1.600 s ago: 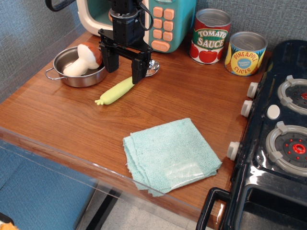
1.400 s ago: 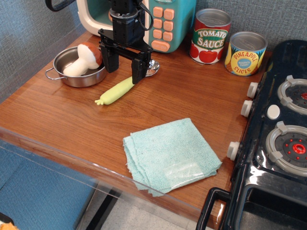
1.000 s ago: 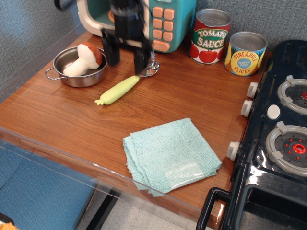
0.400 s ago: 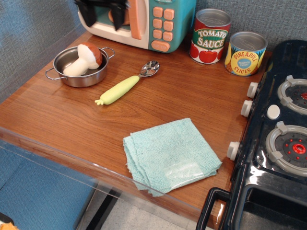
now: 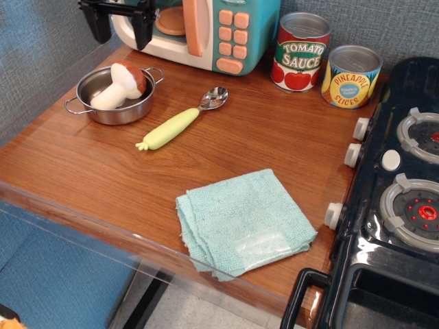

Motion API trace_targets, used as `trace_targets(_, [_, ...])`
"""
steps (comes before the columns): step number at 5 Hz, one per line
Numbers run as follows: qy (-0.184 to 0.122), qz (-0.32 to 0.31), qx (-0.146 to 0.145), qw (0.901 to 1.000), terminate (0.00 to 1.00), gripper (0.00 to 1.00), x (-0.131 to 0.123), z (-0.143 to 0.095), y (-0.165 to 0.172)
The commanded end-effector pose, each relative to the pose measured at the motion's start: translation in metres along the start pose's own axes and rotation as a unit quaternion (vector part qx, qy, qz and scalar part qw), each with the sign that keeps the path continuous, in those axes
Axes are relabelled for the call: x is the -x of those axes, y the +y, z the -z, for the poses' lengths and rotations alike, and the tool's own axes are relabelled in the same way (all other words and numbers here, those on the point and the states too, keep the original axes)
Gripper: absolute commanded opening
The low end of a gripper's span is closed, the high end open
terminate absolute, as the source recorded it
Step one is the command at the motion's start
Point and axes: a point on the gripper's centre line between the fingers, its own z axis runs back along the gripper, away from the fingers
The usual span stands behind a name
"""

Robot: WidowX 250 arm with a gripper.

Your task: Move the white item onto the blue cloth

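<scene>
- A single view covers the scene; no second one is there to share ground with it.
- The camera sits high, off the near edge of the table (image 5: 89,171), and looks down and away at a slant toward the grey-blue back wall (image 5: 405,27).
- It stands fairly near: the table fills most of the frame, its near edge running aslant from middle left toward bottom centre.
- The left wall (image 5: 34,62) closes the left side; a toy stove (image 5: 391,205) is cut by the right and bottom borders.
- The toy microwave (image 5: 206,34) at the back is cropped by the top border, where the end effector (image 5: 116,27) shows only as its lower part.
</scene>
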Motion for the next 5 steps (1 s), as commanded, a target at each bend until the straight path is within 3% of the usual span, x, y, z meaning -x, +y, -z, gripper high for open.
trace_targets(1, [0.018,-0.017,-0.026,0.9994,0.0,1.0,0.008,0.006,0.008])
trace_targets(3, [0.058,-0.028,-0.03,0.9975,0.0,1.0,0.019,0.032,0.008])
trace_targets(4, [0.043,-0.026,-0.021,0.9985,0.0,0.0,0.019,0.028,0.007])
trace_targets(5, [0.019,-0.018,-0.015,0.9996,0.0,0.0,0.019,0.01,0.0])
